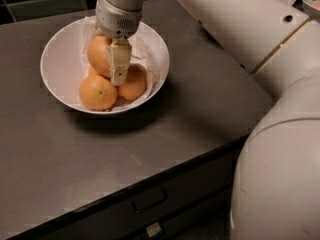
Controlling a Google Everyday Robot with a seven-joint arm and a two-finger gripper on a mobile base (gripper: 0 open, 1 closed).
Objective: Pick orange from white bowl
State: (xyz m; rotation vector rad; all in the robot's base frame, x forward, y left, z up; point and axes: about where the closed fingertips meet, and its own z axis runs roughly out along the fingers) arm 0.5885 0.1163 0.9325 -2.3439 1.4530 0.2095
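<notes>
Closing on the big one, and it might slip!
My gripper (104,66) is down in the white bowl (60,79), and my jaws are still open at the orange (97,54), which rests on top of two smaller oranges (98,91). It is round, so it could pop out if I lift fast. It could also drag the crinkly paper (150,54) up and roll the small ones around.

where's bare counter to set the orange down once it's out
Widest bare patch: the counter between the white bowl and the front edge above the drawer. Narrower strips lie left of the bowl and between bowl and robot arm. The bowl is crowded: the gripper sits at the orange, two smaller oranges beside it.
</notes>
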